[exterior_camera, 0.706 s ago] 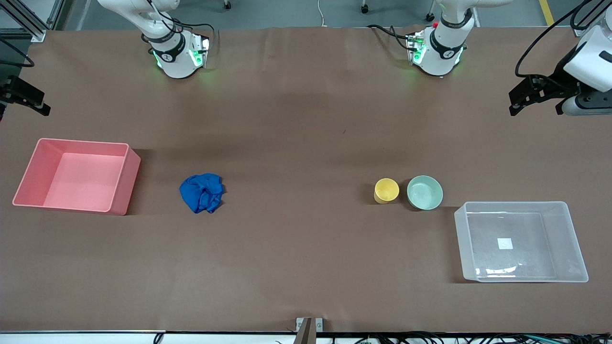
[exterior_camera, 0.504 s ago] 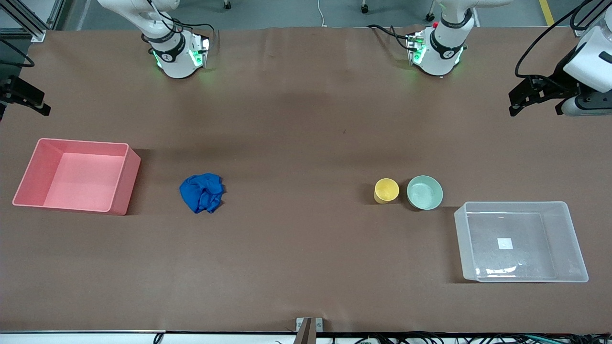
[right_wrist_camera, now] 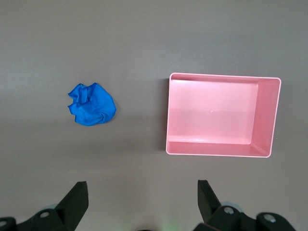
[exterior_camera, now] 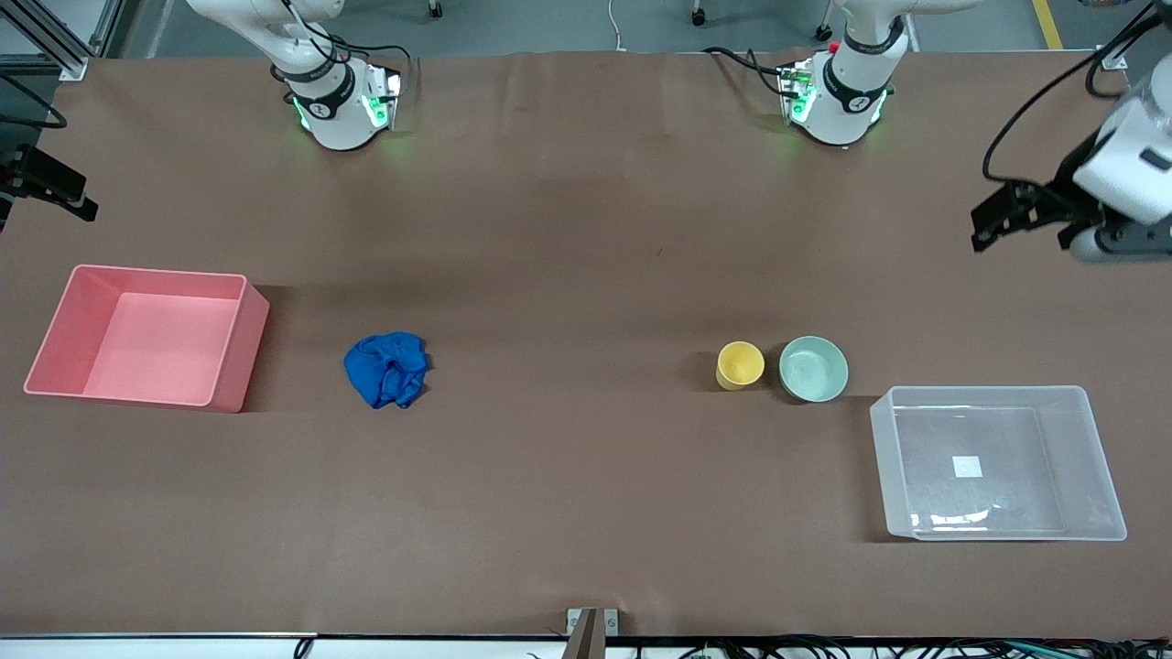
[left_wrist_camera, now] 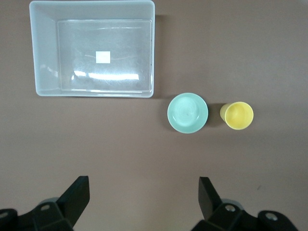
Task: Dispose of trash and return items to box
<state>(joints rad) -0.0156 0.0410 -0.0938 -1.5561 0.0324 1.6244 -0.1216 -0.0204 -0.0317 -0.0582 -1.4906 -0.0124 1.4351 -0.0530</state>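
The blue cloth wad [exterior_camera: 386, 369] lies on the brown table beside the pink tub; it also shows in the right wrist view [right_wrist_camera: 91, 110]. The yellow cup [exterior_camera: 740, 365] and the mint-green bowl [exterior_camera: 813, 369] stand side by side, upright, next to a corner of the clear box [exterior_camera: 1094, 458]. All three show in the left wrist view: cup [left_wrist_camera: 237, 116], bowl [left_wrist_camera: 187, 113], box [left_wrist_camera: 45, 72]. My left gripper [exterior_camera: 1016, 229] [left_wrist_camera: 144, 185] hangs open and empty high over the left arm's end of the table. My right gripper [exterior_camera: 44, 206] [right_wrist_camera: 142, 187] hangs open and empty at the right arm's end.
The empty opaque pink tub [exterior_camera: 229, 343] [right_wrist_camera: 216, 149] sits at the right arm's end of the table. The clear box holds only its white label [exterior_camera: 967, 467]. Both arm bases [exterior_camera: 339, 110] [exterior_camera: 838, 101] stand along the table's edge farthest from the front camera.
My left gripper has shifted slightly lower in the front view. The right arm and all objects on the table have not moved.
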